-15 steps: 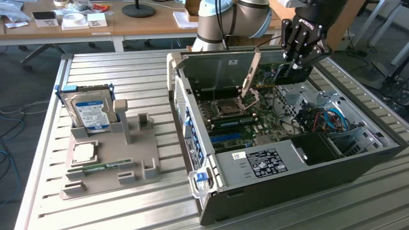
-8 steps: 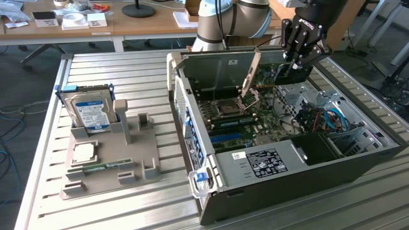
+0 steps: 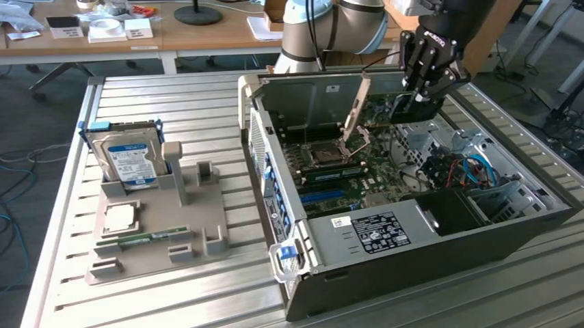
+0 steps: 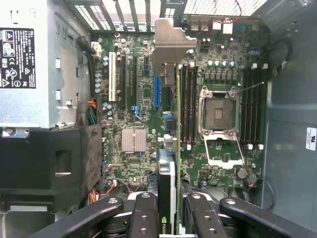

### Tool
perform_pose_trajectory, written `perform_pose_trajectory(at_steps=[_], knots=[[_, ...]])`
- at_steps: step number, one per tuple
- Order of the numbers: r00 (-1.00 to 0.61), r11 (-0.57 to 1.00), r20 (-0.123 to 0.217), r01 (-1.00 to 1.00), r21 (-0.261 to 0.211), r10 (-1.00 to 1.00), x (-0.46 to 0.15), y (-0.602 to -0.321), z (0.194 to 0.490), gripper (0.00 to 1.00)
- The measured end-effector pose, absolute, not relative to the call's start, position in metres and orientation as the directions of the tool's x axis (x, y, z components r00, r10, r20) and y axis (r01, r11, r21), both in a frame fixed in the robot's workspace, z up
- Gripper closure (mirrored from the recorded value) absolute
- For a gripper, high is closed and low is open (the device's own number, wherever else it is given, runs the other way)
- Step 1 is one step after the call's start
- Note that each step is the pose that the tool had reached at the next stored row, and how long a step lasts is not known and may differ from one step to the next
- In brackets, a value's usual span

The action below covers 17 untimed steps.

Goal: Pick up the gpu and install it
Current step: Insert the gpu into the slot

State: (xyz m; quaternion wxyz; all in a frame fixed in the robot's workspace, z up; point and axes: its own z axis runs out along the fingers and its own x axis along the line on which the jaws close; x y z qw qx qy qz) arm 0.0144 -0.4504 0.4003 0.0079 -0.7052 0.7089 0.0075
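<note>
- While the gripper (image 4: 168, 201) hangs over the open computer case (image 3: 411, 253), its fingers (image 4: 144, 213) are clamped on the gpu (image 4: 167, 178), which is held edge-on between them.
- Farther from the wrist, the card's pale bracket (image 4: 171, 44) points toward the slotted rear wall of the case.
- Beneath the card lies the motherboard (image 4: 133, 99), with a blue slot (image 4: 157, 91) on one side of the card's line and the open CPU socket (image 4: 219, 111) on the other.
- Outside the case, toward the exterior view's left, a hard drive (image 3: 128, 160) stands upright in a grey holder (image 3: 155, 253) on the slatted table (image 3: 164, 102).
</note>
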Motion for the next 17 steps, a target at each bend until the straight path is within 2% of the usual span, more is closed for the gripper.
perform_pose_trajectory(at_steps=[17], knots=[[-0.005, 0.005, -0.023, -1.000, -0.003, -1.000, 0.0106, -0.4504, 0.3937, 0.73]])
